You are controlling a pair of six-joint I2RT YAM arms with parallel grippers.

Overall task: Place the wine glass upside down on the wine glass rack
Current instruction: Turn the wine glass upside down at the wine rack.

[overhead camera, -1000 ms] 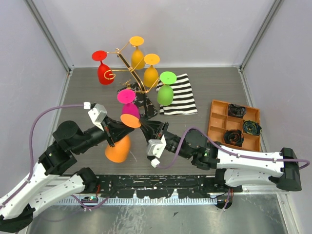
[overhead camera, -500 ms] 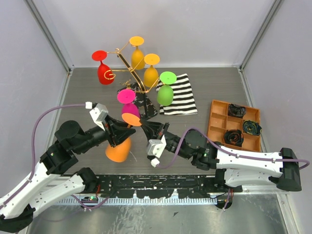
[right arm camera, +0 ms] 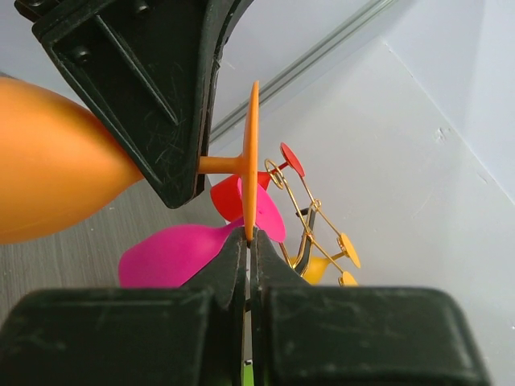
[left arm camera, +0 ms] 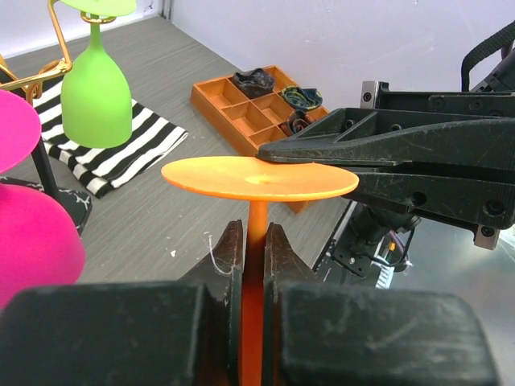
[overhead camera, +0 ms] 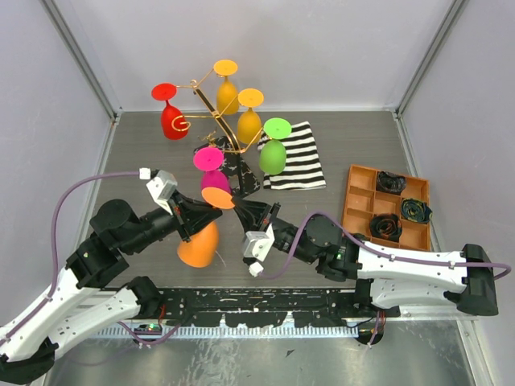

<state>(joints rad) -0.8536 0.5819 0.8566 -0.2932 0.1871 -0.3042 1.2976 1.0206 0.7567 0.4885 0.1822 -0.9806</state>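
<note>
Low in the middle of the overhead view, one orange wine glass point(overhead camera: 197, 245) is held clear of the table point(overhead camera: 354, 137). It is tilted, with its bowl toward the lower left and its flat foot toward the upper right. Two pincers have it. The left pincer point(overhead camera: 206, 219) is clenched on the stem, which its wrist view shows pinched from both sides. The right pincer point(overhead camera: 239, 209) is clamped on the rim of the foot, and in its own wrist view the disc stands edge-on between the tips.

Just above in the frame stands the single wine glass rack point(overhead camera: 241, 175), gold wire on a black veined base. It carries five glasses, all hung bowl-down: a red glass point(overhead camera: 173, 121), a yellow glass point(overhead camera: 228, 95), an amber glass point(overhead camera: 249, 125), a green glass point(overhead camera: 273, 155) and a pink glass point(overhead camera: 212, 178). The pink glass is nearest, its bowl just beside the orange foot.

One striped cloth point(overhead camera: 302, 161) lies right of the rack base. At the right edge sits one orange tray point(overhead camera: 360, 201) — three dark rosettes point(overhead camera: 385, 227) lie in separate compartments.
</note>
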